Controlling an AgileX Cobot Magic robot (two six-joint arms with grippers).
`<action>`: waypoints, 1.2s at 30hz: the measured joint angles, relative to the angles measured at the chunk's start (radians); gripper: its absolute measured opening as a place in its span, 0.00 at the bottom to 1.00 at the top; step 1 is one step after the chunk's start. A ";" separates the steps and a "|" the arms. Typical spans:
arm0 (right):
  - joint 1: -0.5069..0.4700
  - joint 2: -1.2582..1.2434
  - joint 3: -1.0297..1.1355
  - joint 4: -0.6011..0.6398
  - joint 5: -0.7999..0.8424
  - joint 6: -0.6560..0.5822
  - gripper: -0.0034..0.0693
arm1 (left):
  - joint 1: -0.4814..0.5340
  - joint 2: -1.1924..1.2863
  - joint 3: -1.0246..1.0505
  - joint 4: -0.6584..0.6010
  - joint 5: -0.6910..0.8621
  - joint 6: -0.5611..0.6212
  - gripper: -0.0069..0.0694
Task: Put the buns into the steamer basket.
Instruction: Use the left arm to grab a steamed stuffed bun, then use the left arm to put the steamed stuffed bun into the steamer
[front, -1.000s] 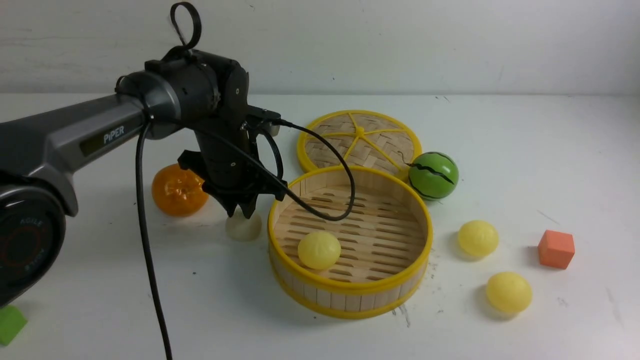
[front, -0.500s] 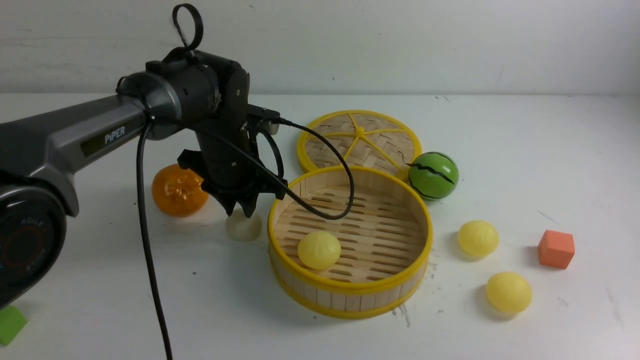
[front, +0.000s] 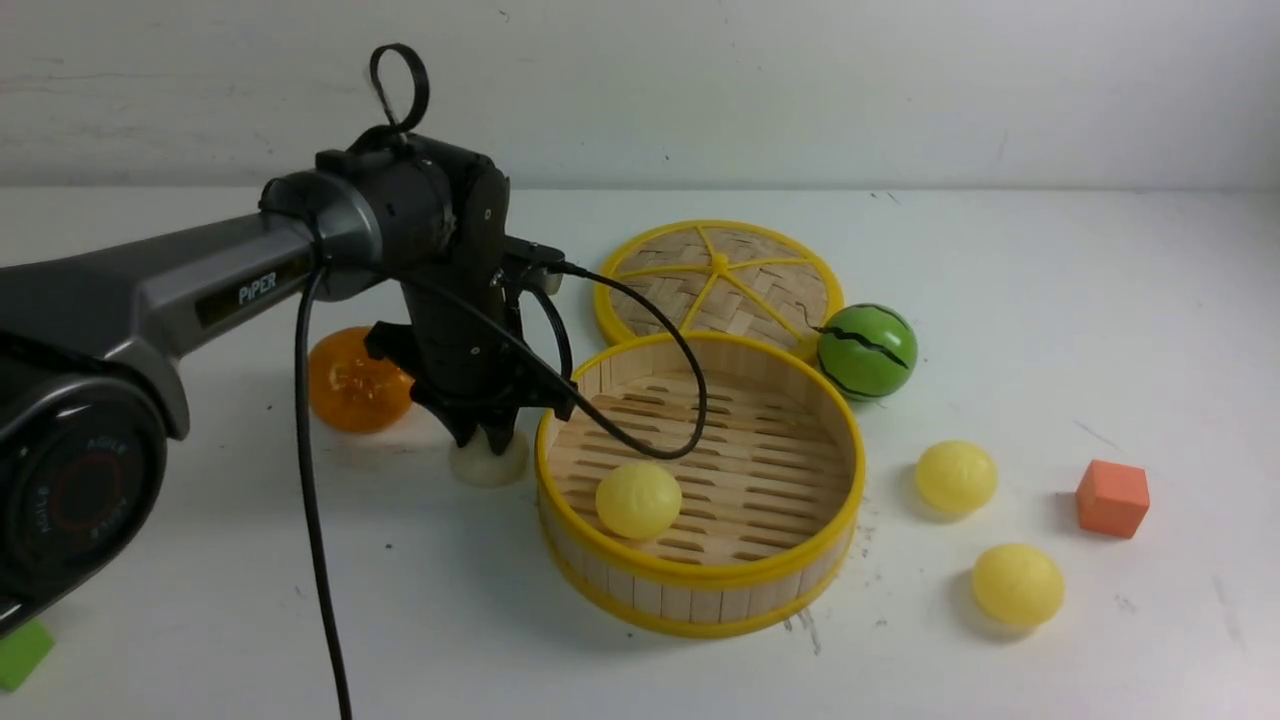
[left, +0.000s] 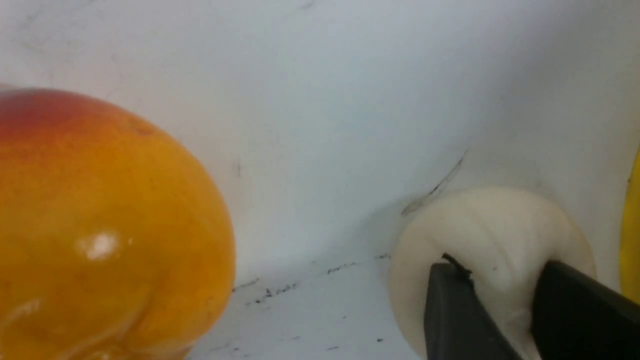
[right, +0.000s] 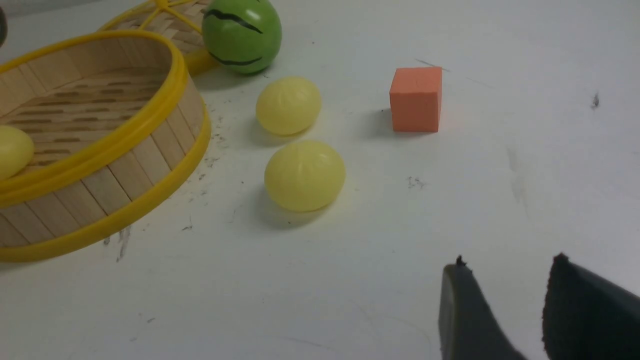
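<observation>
Presently, your left tool (front: 488, 432) is less than half open, closing on the crown of the white bun (front: 487, 466), which sits on the table (front: 1050, 330) just beside the basket (front: 700, 578). Risk: so shallow a grip may slip when you lift.

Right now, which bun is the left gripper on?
The off-white bun, left of the steamer basket: the left gripper is closing on it. The three yellow buns lie untouched.

Table (front: 1050, 300): white, scuffed, dark specks.
Centre: basket (front: 700, 590); lid (front: 720, 275) flat just behind it.
Left: orange (front: 352, 385); white bun (front: 490, 462) just beside basket wall; green block (front: 20, 652) at near edge.
Right: melon ball (front: 866, 350) against lid rim; far yellow bun (front: 956, 477); near yellow bun (front: 1017, 584); cube (front: 1112, 497).
</observation>
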 joint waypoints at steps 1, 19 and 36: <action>0.000 0.000 0.000 0.000 0.000 0.000 0.38 | 0.000 0.000 0.000 0.000 0.001 0.000 0.32; 0.000 0.000 0.000 0.000 0.000 0.000 0.38 | -0.102 -0.215 -0.051 -0.125 0.108 0.047 0.08; 0.000 0.000 0.000 0.000 0.000 0.000 0.38 | -0.132 -0.025 -0.048 -0.073 -0.129 0.053 0.42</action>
